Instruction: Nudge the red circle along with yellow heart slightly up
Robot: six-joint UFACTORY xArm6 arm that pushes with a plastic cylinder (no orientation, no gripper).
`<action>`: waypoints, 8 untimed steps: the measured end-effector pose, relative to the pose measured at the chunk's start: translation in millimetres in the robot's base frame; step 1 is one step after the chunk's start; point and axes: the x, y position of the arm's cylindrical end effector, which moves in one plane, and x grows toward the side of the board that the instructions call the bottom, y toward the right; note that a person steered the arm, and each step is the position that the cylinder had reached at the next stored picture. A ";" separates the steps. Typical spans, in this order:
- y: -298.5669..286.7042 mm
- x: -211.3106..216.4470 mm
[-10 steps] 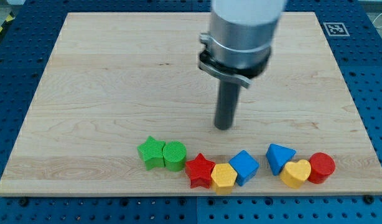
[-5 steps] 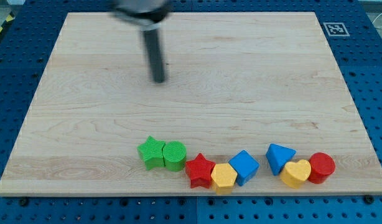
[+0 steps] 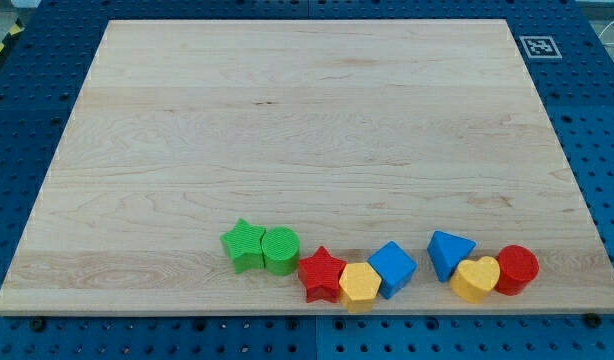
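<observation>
Readable text: none, no words or numbers anywhere.
Sign: one black-and-white fiducial marker [image 3: 539, 46] just outside the wooden board's [image 3: 287, 130] corner, at about 1 o'clock.
Blocks: no markings.

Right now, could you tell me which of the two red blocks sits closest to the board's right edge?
The red circle, at the far right of the row and touching the yellow heart. The red star lies further left, beside the yellow hexagon.

Red circle [image 3: 517, 268], yellow heart [image 3: 476, 278], pale wooden board [image 3: 287, 130].
</observation>
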 end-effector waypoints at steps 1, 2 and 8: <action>-11.1 8.2; -29.3 7.7; -112.6 8.7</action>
